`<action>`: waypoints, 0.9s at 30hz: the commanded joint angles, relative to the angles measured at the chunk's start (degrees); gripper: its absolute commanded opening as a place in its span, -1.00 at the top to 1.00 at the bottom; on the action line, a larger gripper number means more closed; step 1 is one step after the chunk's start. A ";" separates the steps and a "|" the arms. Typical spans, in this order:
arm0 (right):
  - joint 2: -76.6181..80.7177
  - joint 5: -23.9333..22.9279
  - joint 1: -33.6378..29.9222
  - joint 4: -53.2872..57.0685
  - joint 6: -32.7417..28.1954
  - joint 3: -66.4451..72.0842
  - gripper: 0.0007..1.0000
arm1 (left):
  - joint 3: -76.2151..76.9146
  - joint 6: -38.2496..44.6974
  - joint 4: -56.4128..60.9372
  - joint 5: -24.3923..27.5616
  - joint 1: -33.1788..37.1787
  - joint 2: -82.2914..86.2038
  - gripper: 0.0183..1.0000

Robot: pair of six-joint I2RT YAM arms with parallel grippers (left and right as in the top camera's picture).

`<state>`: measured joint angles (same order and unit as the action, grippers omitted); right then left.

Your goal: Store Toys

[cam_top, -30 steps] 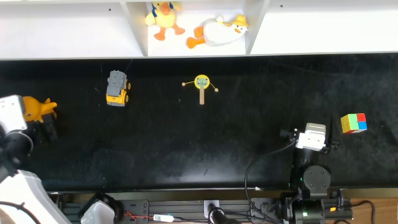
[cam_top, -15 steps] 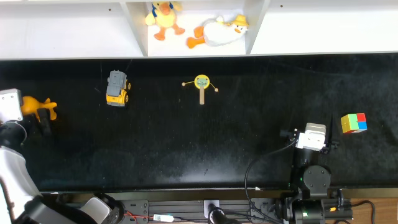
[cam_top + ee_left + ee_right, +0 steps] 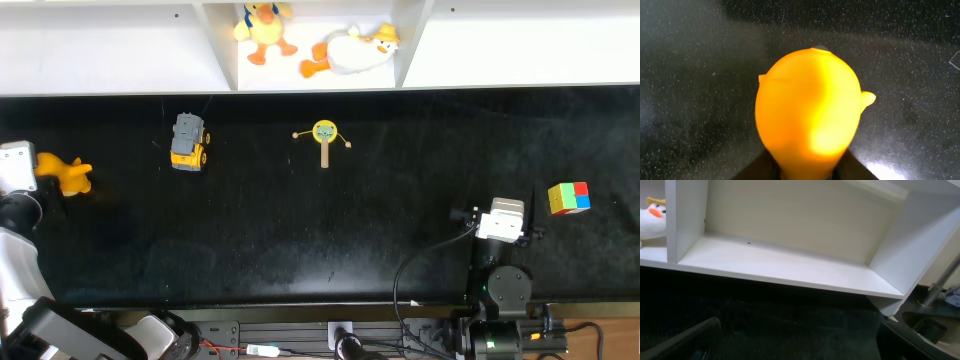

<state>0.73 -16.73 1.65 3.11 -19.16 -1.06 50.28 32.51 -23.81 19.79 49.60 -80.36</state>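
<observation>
**Toys on the table, one in the left pincer**

Black table (image 3: pixel 300 230) takes up most of the top view, with a white shelf (image 3: pixel 120 50) running along the upper edge of the frame. The left arm (image 3: pixel 18 250) rises at the far left edge, and the right arm (image 3: pixel 498 262) stands at the lower right.

In the shelf's middle compartment, a white plush duck (image 3: pixel 350 50) lies on its side just beside a yellow plush duck (image 3: pixel 263 28).

The left pincer (image 3: pixel 807 171) is pinching an orange toy (image 3: pixel 807 110) at the far left edge of the top view, halfway down. The toy's rounded body bulges out from between the dark fingers (image 3: pixel 757 169). The right pincer (image 3: pixel 805 350) is spread wide and faces the shelf's right compartment.

A grey and yellow toy truck (image 3: pixel 188 142) sits on the table at upper left. A multicoloured cube (image 3: pixel 568 198) rests at the right, near the right arm. A small yellow rattle drum (image 3: pixel 324 138) on a wooden stick lies at upper centre, below the ducks' compartment.
</observation>
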 commanded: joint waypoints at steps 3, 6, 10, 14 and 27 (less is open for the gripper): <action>-0.48 -0.26 0.31 -0.22 0.04 0.74 -0.99 | 1.62 -5.73 -0.68 1.40 -2.80 5.97 0.70; -0.48 -0.26 0.31 -0.22 0.04 0.74 -0.99 | 1.90 -10.16 -1.42 1.38 -4.76 9.55 0.73; -0.48 -0.26 0.31 -0.22 0.04 0.74 -0.99 | 1.92 -15.58 -2.27 1.14 -7.08 14.01 0.74; -0.48 -0.24 0.31 -0.22 0.04 0.74 -0.99 | 1.92 -21.51 0.83 1.16 -8.37 16.72 0.72; -0.48 -0.26 0.31 -0.22 0.04 0.74 -0.99 | 12.52 -27.85 -0.59 1.11 -9.29 7.80 0.76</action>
<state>0.73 -16.73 1.65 3.11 -19.16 -1.06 57.19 6.00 -23.33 20.01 40.84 -70.15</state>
